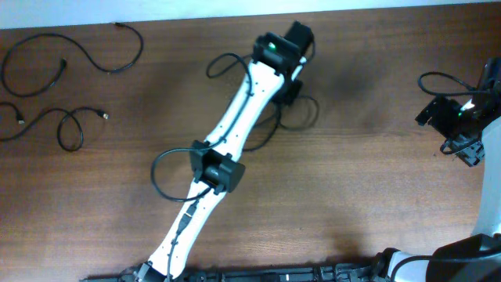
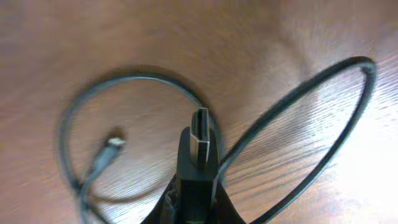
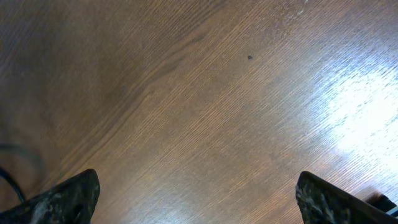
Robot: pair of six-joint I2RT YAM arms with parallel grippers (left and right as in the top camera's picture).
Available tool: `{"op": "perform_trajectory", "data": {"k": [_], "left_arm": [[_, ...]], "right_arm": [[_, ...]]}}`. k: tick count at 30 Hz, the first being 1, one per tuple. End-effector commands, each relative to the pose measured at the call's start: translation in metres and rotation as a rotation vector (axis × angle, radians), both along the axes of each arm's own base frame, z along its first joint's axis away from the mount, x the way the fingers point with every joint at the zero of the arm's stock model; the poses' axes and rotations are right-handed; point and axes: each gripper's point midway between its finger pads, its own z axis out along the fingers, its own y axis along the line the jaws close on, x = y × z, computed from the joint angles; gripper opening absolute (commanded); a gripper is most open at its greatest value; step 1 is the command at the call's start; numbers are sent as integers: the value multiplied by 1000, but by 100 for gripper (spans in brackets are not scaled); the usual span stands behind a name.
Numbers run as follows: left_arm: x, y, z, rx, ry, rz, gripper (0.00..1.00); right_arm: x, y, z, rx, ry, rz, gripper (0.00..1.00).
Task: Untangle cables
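Observation:
My left gripper (image 2: 198,186) is shut on the black plug (image 2: 200,146) of a thin black cable; the plug's metal tip points away from me. That cable (image 2: 348,112) curves in loops over the wood, and its small far plug (image 2: 114,144) lies at the left. In the overhead view my left gripper (image 1: 292,82) is at the table's far middle, with the cable's loops (image 1: 315,110) beside it. Two more cables lie apart at the far left, one (image 1: 139,48) above the other (image 1: 47,112). My right gripper (image 3: 202,199) is open and empty over bare wood; it also shows in the overhead view (image 1: 463,145).
The wooden table (image 1: 368,196) fills the view. My left arm (image 1: 235,125) crosses its middle diagonally, with thicker black arm wires looping off it. The right arm stands at the right edge.

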Motion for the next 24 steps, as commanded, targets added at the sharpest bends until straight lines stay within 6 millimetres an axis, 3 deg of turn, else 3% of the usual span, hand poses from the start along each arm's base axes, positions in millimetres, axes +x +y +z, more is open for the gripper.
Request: {"op": "perform_trajectory", "data": {"k": [1,3,7,11,20,24], "left_arm": [[24,44,97,-98,-177,107,0],[33,71,124,-122,-225,159,0],[42,94,131,-133,-234,218,0],[33,80,115,-199,-130,194,0],[-20,34,-10,-28,191,89,0],[-23,17,-48,-24,193,58,1]], "right_arm": [[1,-4,4,-19,-7,0,98],[1,-4,4,-19,-7,0,98],[1,-4,4,-19,-7,0,98],[1,-4,4,-19,-7,0,98],[1,-4,4,-19,-7,0,98],[1,-4,4,-19,-7,0,98]]}}
